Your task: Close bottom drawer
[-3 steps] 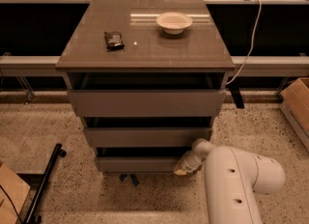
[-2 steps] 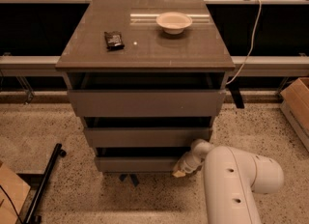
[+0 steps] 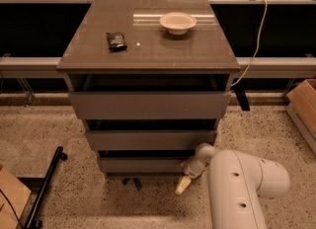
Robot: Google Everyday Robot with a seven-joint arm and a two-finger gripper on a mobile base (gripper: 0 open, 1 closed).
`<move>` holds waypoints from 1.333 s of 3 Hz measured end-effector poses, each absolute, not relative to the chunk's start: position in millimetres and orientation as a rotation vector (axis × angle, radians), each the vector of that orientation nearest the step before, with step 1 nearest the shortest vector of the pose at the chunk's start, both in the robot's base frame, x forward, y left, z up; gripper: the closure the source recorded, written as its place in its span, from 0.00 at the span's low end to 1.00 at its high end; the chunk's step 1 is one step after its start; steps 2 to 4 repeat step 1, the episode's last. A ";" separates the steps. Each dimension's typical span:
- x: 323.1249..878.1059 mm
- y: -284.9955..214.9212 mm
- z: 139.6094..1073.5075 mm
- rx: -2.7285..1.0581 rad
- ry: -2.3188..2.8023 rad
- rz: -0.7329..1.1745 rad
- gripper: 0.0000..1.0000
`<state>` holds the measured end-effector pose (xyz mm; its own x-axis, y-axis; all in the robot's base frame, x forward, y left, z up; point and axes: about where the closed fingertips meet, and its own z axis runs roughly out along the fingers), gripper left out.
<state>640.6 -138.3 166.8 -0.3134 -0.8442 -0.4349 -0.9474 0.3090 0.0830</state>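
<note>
A thin black pole (image 3: 45, 186) lies on the floor left of the big grey cabinet (image 3: 148, 50). On the cabinet's top sit a small black packet (image 3: 116, 41) and a round white bowl (image 3: 177, 22). The flat grey bottom drawer (image 3: 140, 165) is the lowest one in the cabinet, just above the floor. The robot's pale gripper (image 3: 183, 182) is at the right end of that drawer's front. It is open. The fat white arm (image 3: 242, 188) is right of the cabinet.

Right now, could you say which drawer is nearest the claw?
The bottom drawer: the claw sits by its front's right end; the middle drawer and top drawer lie higher.

The white arm (image 3: 242, 186) bends low, its tool (image 3: 183, 184) angled down to the left.
</note>
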 end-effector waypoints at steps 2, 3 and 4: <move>640.6 -138.3 166.8 -1.615 2.271 0.470 0.00; 640.6 -138.3 166.8 -1.615 2.271 0.470 0.00; 640.6 -138.3 166.8 -1.615 2.271 0.470 0.00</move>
